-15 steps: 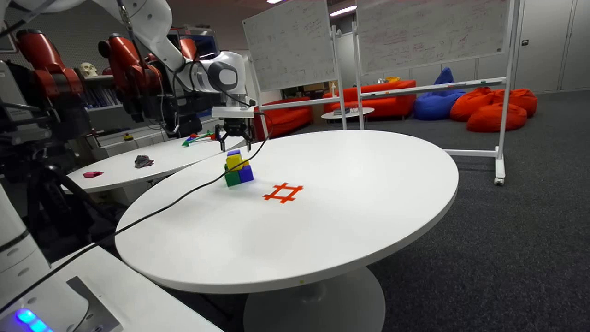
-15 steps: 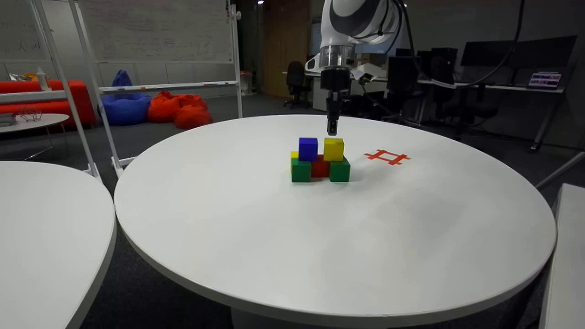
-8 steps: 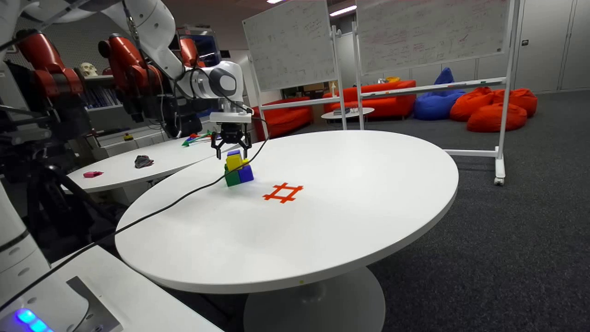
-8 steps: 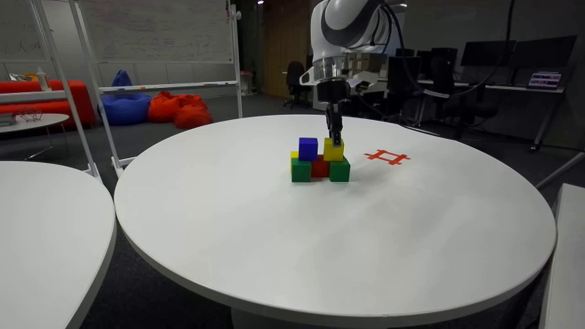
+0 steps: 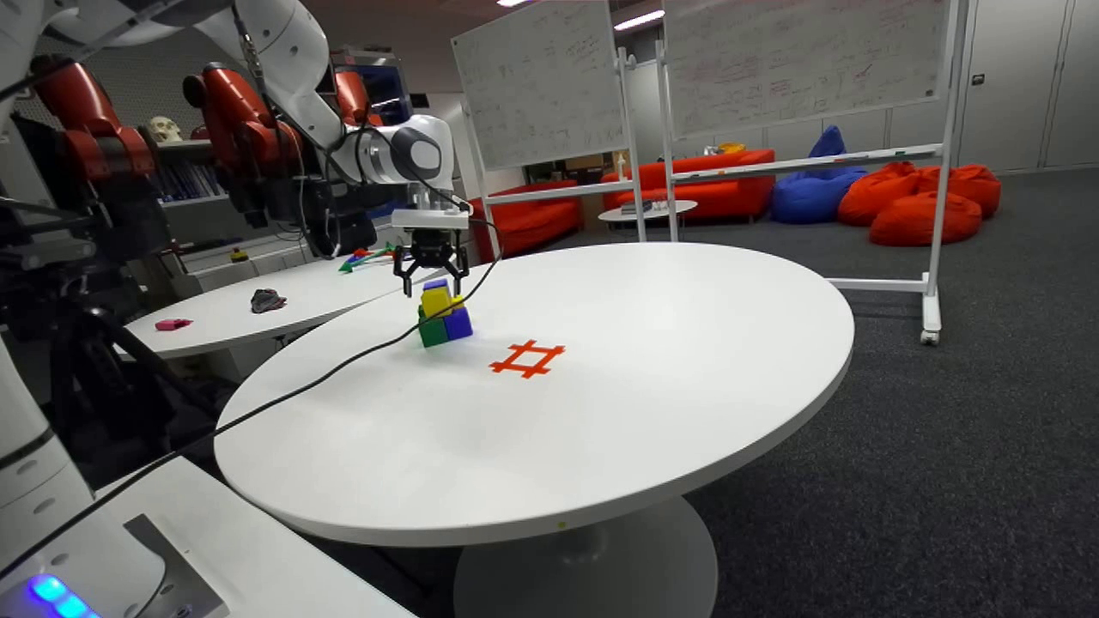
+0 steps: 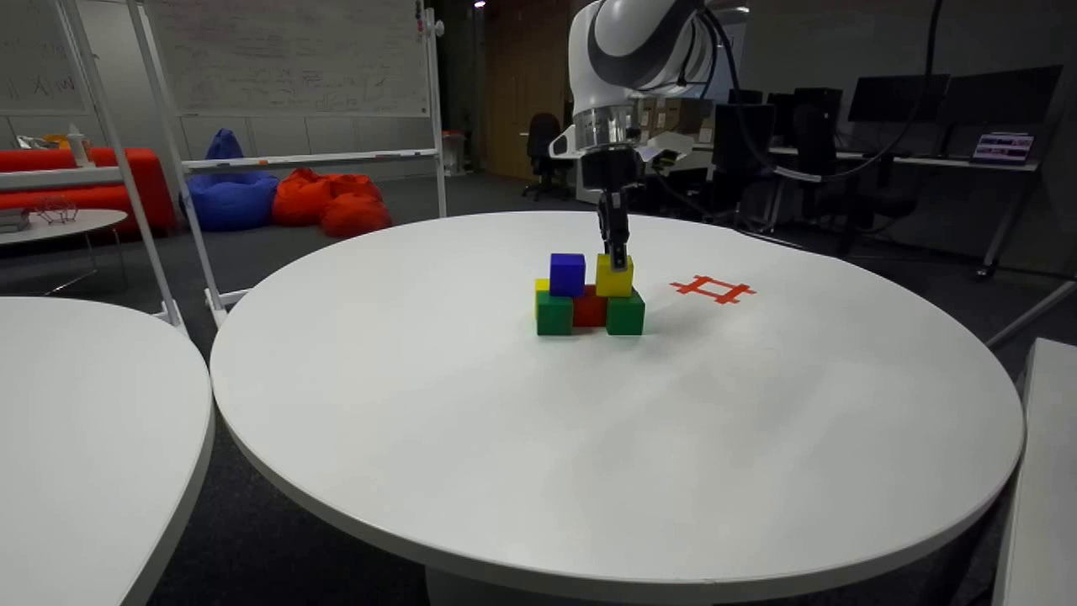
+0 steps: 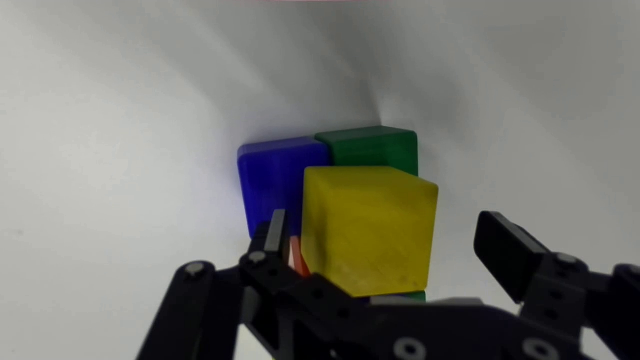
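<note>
Now, gripper (image 5: 432, 293): your fingers (image 7: 276, 232) stand wide apart and point down, one on either side of the yellow cube (image 7: 370, 235); in the wrist view you see a gap beside each.
Yellow cube: you have it between the fingers, unclamped, sitting on top of a green cube (image 6: 625, 316) and well in from the edge of the table (image 5: 644, 412).
Upper blue cube (image 6: 567, 274): level with the yellow one and apart from it, on the other green cube (image 6: 554, 316).
Red cube (image 6: 590, 310): in an exterior view you see it down between the two green ones.
Lower blue cube (image 7: 277, 180): on the table, touching the green cube under the yellow one; in the wrist view one finger overlaps it.
Lower yellow cube (image 6: 542, 286): only partly visible to you, behind the other green cube in an exterior view.
Table: round and white; the cubes stand on the side of the tape (image 5: 543, 361) that is toward the edge by the second table (image 5: 227, 319).
Tape: crossed red strips forming a square outline, near the cubes but apart from them, well in from the edge.
Cable (image 5: 178, 456): black, and crossing in front of part of the cubes as you look in an exterior view.
Whiteboards (image 5: 807, 69): two, beyond the table's far edge, with orange bean bags (image 5: 923, 219) past them.
</note>
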`<state>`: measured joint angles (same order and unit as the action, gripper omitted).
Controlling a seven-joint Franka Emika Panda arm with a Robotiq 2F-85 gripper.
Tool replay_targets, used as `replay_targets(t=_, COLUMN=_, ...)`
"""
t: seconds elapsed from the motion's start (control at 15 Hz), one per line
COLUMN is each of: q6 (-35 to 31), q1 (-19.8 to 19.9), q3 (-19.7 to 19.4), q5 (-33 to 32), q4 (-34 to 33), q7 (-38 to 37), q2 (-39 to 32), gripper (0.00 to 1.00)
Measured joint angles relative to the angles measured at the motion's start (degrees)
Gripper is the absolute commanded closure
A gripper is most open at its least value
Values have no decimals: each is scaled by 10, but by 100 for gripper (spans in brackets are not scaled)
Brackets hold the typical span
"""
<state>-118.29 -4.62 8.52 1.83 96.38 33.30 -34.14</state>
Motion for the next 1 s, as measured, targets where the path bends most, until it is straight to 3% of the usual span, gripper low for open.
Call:
replay_targets(t=0.6, q6=-4, q1=-8, q3=2, q5=-50, q4=0, q7=3, q2=0, gripper=0)
replay_targets(t=1.0, q6=-4, q1=-8, q3=2, q5=-51, q4=0, q7=2, q2=-1, gripper=0)
